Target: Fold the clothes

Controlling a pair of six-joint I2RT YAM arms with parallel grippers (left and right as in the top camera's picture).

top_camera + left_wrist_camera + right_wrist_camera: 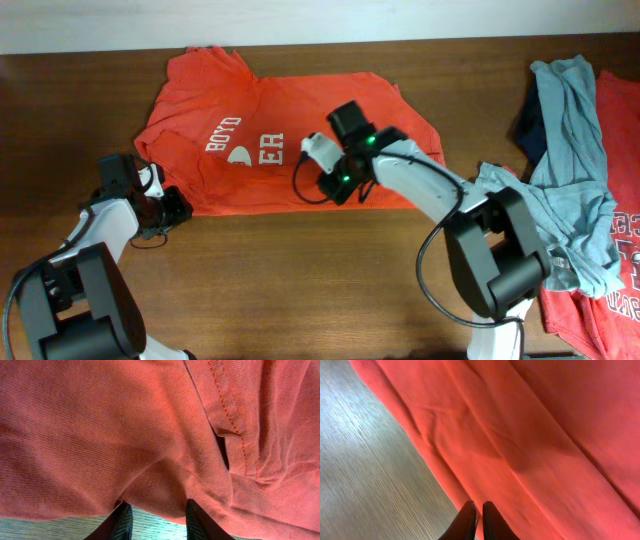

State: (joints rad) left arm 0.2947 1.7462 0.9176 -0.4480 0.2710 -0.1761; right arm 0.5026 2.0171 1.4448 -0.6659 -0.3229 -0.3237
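Note:
An orange-red T-shirt (270,110) with white print lies spread at the back middle of the table. My left gripper (175,210) sits at the shirt's lower left edge. In the left wrist view its gripper (159,515) stands open, the shirt (150,435) bunched just past the tips and bare table between the fingers. My right gripper (335,190) is at the shirt's front hem. In the right wrist view that gripper (479,510) is shut, nothing between the fingers.
At the far right lies a pile of clothes: a light grey-blue shirt (570,130), a navy one (530,125) under it and another orange-red one (615,250) with white print. The brown wooden table (300,280) shows in front of the spread shirt.

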